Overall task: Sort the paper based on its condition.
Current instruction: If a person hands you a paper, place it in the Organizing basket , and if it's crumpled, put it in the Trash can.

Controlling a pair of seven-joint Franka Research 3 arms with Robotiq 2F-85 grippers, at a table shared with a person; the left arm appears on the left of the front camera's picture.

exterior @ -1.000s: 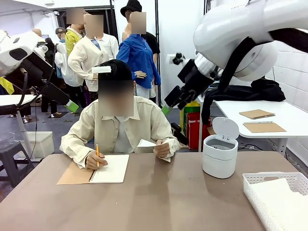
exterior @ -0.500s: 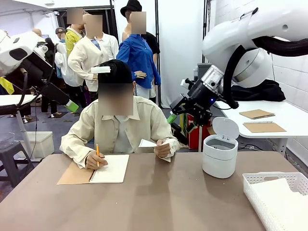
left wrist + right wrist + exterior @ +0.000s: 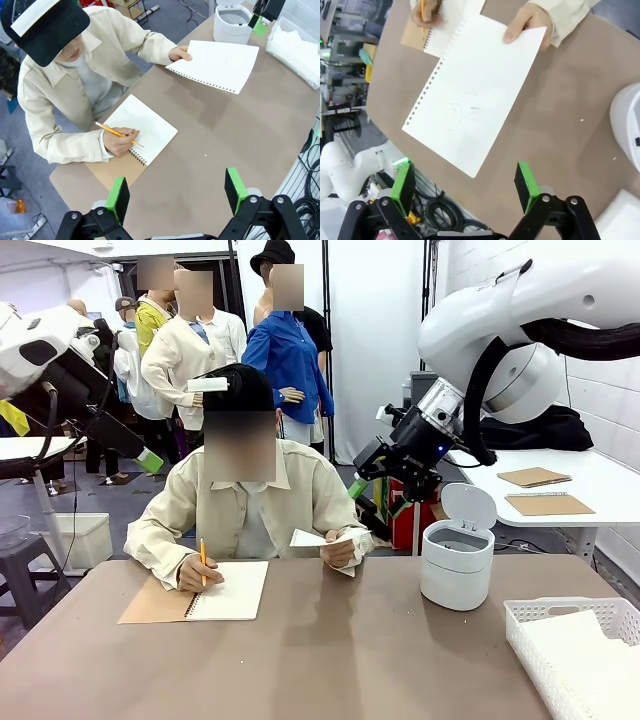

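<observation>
Across the brown table, both arms' fingers gape wide; faint scribbles on the paper seem illegible.

arms: glossy white; gripper: black, green pads | person: cream jacket, black cap

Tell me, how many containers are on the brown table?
2: a white bin with its lid up at the far right, and a white lattice tray at the near right corner, partly cut off.

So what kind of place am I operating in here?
Likely an indoor robot demo or lab space: a brown table shared with a seated person writing in a notebook, a second white table behind, and clothed mannequins in the background.
</observation>
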